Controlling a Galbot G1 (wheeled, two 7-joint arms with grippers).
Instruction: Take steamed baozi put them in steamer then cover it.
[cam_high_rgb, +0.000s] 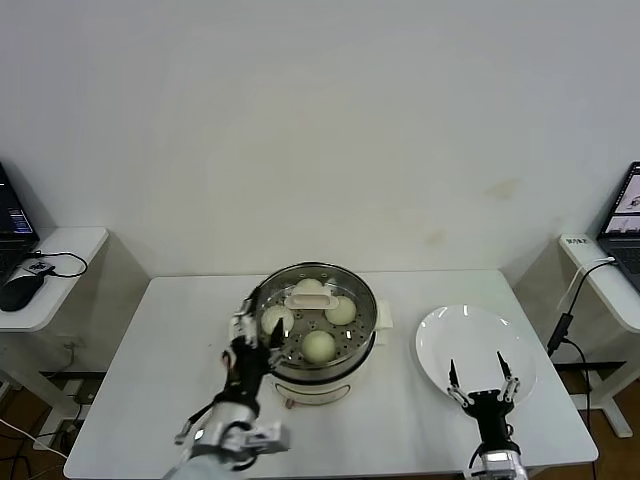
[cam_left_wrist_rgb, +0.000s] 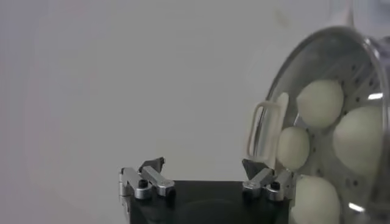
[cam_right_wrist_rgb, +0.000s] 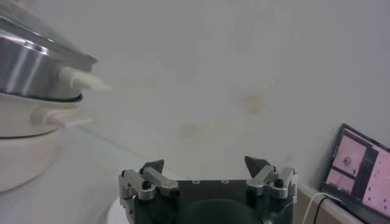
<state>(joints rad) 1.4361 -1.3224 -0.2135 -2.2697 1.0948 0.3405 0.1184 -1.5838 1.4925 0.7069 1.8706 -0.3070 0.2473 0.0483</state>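
The steel steamer (cam_high_rgb: 362, 338) stands mid-table on its white base. Four pale baozi lie inside it: one at the back (cam_high_rgb: 310, 287), one right (cam_high_rgb: 341, 311), one left (cam_high_rgb: 277, 320), one in front (cam_high_rgb: 319, 346). The glass lid with its white handle (cam_high_rgb: 308, 298) rests on top. My left gripper (cam_high_rgb: 255, 350) is open and empty beside the steamer's left rim. In the left wrist view the gripper (cam_left_wrist_rgb: 204, 167) faces the lid handle (cam_left_wrist_rgb: 265, 131) and the baozi (cam_left_wrist_rgb: 320, 102). My right gripper (cam_high_rgb: 476, 375) is open and empty over the near edge of the white plate (cam_high_rgb: 470, 335).
Side tables with laptops stand at far left (cam_high_rgb: 15, 225) and far right (cam_high_rgb: 625, 215); a cable (cam_high_rgb: 565, 310) hangs at the right. The right wrist view shows its gripper (cam_right_wrist_rgb: 206, 164), the steamer's side (cam_right_wrist_rgb: 30, 67) and a laptop (cam_right_wrist_rgb: 362, 170).
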